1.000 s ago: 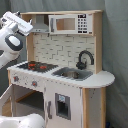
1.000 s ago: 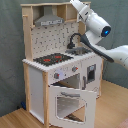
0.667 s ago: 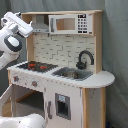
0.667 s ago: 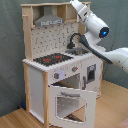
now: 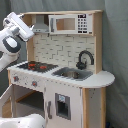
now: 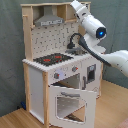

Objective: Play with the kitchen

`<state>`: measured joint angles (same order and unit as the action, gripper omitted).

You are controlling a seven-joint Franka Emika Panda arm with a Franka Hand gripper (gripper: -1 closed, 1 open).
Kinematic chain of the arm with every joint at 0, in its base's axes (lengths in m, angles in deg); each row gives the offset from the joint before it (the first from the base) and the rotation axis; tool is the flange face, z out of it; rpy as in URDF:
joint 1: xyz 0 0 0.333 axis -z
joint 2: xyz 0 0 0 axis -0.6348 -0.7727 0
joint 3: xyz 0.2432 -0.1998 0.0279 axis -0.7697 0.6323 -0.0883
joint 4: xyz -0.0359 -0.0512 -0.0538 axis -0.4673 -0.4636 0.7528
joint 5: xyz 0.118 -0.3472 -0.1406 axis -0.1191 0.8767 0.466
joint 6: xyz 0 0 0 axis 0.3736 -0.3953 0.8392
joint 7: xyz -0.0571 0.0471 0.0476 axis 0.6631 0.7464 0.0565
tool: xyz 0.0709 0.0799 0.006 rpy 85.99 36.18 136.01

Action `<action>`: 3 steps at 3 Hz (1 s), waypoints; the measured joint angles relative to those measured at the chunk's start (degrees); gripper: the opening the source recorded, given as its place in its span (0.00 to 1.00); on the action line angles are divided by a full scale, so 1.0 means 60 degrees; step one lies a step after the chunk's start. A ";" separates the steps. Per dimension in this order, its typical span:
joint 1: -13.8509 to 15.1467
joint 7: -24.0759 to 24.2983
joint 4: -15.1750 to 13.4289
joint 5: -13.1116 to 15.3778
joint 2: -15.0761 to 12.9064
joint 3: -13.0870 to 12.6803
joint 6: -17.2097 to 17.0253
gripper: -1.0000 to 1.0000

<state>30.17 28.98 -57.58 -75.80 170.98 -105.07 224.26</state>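
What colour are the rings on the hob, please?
Red rings on the black hob, clearest in the second exterior view.

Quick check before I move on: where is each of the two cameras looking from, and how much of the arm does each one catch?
First exterior view: in front of the kitchen, toward its sink end; white arm enters at the first exterior view's left.
Second exterior view: toward the hob end, facing the hanging-open oven door; arm enters from the second exterior view's right.
Both exterior views share the hob, faucet and hood.
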 joint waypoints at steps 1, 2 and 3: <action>0.0004 0.0634 0.0239 0.0012 -0.0018 0.0038 -0.0880 1.00; 0.0047 0.1243 0.0622 0.0053 -0.0033 0.0039 -0.1864 1.00; 0.0141 0.1776 0.0978 0.0177 -0.0031 0.0047 -0.2629 1.00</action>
<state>31.02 39.64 -51.71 -74.74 170.79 -104.79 208.49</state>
